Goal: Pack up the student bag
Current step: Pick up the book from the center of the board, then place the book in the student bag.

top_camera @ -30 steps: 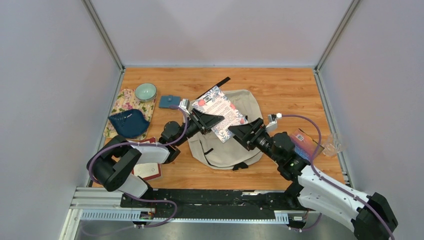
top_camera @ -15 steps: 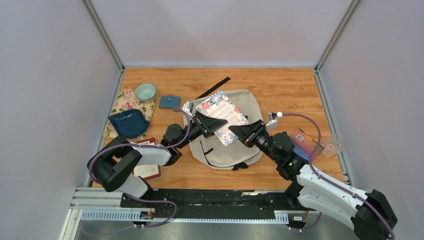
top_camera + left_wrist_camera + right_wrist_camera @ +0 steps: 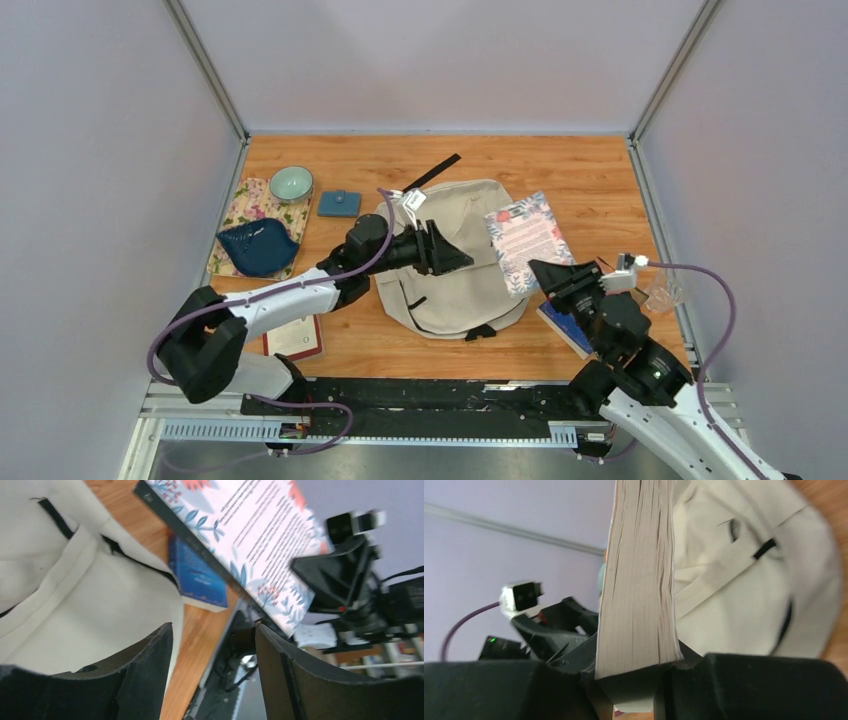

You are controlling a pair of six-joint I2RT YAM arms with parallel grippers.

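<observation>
Top external view: the student bag (image 3: 470,295) lies flat in the middle of the tabletop (image 3: 560,170). I cannot tell if its zipper is open, and nothing shows inside it, so I judge that the packing is only at its beginning. The left hand (image 3: 452,255) is over the bag, its fingers apart and holding nothing. The right hand (image 3: 545,272) clamps one floral book (image 3: 525,235) in the air, just right of the bag. Not yet packed, I count one blue book (image 3: 562,326), one red-edged book-like thing (image 3: 297,340), one teal bowl (image 3: 290,182), one small blue pouch (image 3: 338,203), one leaf-shaped dish (image 3: 258,247) and one flowered cloth (image 3: 245,200). Left wrist view: the fingers stand wide and empty above the cream fabric, and the floral book hangs tilted over the blue one. Right wrist view: the fingers are pressed on the book's lower edge, with the bag behind it.
</observation>
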